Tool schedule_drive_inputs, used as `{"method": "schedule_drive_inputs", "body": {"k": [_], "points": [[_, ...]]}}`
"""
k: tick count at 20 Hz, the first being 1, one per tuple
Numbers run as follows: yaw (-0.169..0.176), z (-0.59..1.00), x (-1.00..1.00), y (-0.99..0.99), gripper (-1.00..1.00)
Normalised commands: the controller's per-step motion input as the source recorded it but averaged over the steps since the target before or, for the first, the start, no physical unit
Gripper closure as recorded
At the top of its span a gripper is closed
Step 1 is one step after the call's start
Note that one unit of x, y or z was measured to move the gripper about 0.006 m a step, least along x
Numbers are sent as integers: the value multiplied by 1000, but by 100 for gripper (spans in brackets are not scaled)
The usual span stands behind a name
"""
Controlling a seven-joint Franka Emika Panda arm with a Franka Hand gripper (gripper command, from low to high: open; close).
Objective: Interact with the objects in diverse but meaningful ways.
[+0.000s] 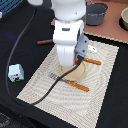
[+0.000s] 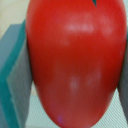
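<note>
A red tomato (image 2: 75,60) fills the wrist view, pressed between a grey and teal finger pad (image 2: 14,75) on one side and a grey pad (image 2: 124,95) on the other. My gripper (image 1: 68,66) is shut on it, low over a round wooden plate (image 1: 79,73) on the beige placemat (image 1: 45,75). The arm hides the tomato in the exterior view. A small white carton (image 1: 16,72) stands at the exterior view's left, off the mat. A dark brown stick (image 1: 44,42) lies behind the mat. A white oblong piece (image 1: 93,49) lies by the arm.
A wooden-handled fork (image 1: 69,82) lies in front of the plate and a knife (image 1: 93,61) beside it. A grey pot (image 1: 96,13) and a pale bowl (image 1: 124,19) stand at the back. A black cable (image 1: 20,47) loops at the exterior view's left.
</note>
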Motion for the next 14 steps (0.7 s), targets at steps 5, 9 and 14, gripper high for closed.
{"method": "schedule_drive_inputs", "body": {"k": [5, 9, 14], "points": [[0, 0, 699, -752, 100], [0, 0, 657, -778, 100], [4, -4, 354, -687, 100]]}}
